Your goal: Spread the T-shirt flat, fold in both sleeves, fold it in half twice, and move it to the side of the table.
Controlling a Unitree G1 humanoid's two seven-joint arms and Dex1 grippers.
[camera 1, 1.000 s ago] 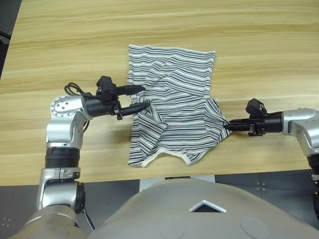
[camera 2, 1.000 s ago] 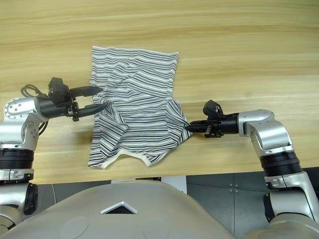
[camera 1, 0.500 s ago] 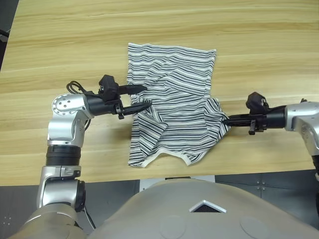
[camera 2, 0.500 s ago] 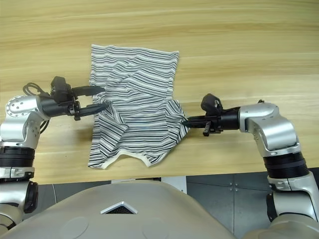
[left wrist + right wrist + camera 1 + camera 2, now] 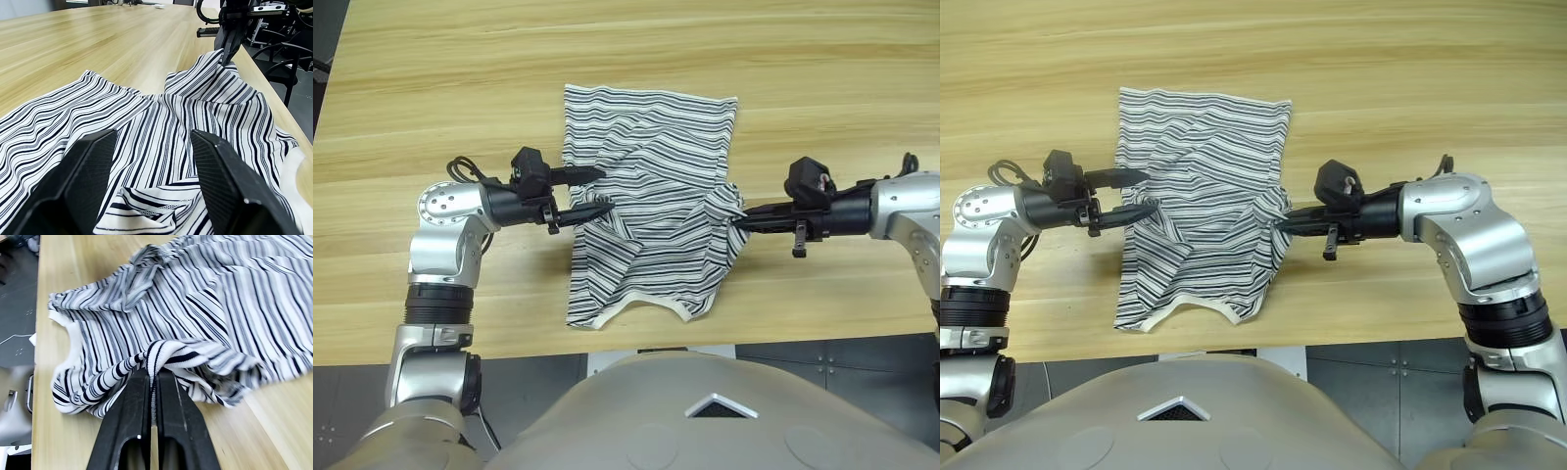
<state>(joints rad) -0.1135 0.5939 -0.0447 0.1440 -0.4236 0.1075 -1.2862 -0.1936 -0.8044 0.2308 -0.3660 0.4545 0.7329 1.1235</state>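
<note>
The black-and-white striped T-shirt [image 5: 651, 211] lies rumpled in the middle of the wooden table [image 5: 460, 88], collar toward the front edge. My right gripper [image 5: 736, 217] is shut on the right sleeve [image 5: 159, 351], holding it raised and drawn over the shirt's right side. The pinched fold of sleeve sits in my right gripper [image 5: 153, 382]. My left gripper [image 5: 604, 190] is open at the shirt's left edge, its fingers [image 5: 93, 171] standing either side of a bunched fold of the left sleeve [image 5: 146, 205]. The right gripper [image 5: 227, 46] appears across the shirt.
Bare wood surrounds the shirt on the far side, left and right. The table's front edge [image 5: 509, 350] runs just below the collar. Chairs and equipment [image 5: 288, 44] stand beyond the table's side.
My right gripper has lifted the right sleeve and carried it inward over the shirt, so the right side has narrowed. The left arm has barely moved.
</note>
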